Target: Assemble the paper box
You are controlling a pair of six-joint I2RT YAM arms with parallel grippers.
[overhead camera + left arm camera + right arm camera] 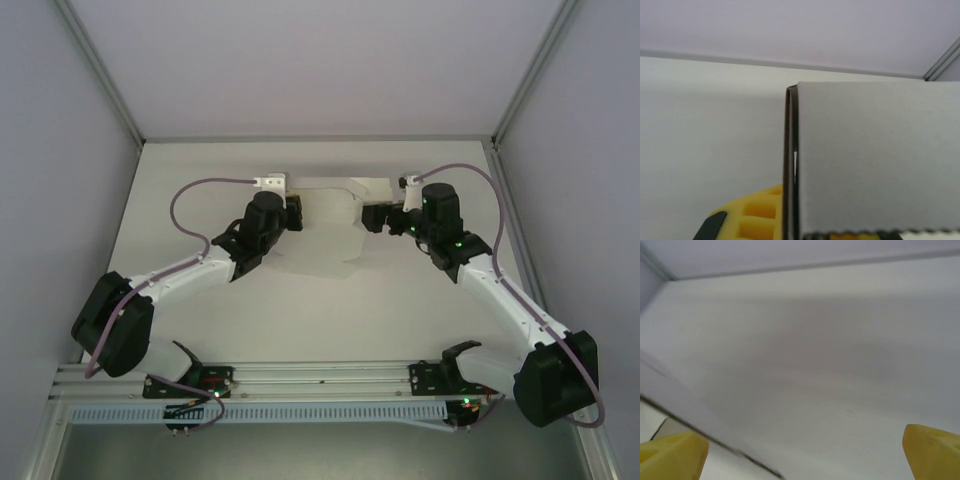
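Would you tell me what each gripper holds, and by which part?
The left gripper apparently pinches the paper box by its upright folded wall, one finger hidden; the right gripper is open, holding nothing.

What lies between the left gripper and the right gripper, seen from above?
The paper box lies there, a pale card sheet spanning the stretch from the left gripper to the right gripper. This shows in the top external view.

White table (300, 320) enclosed by pale lilac walls (300, 60), metal posts (100, 70).
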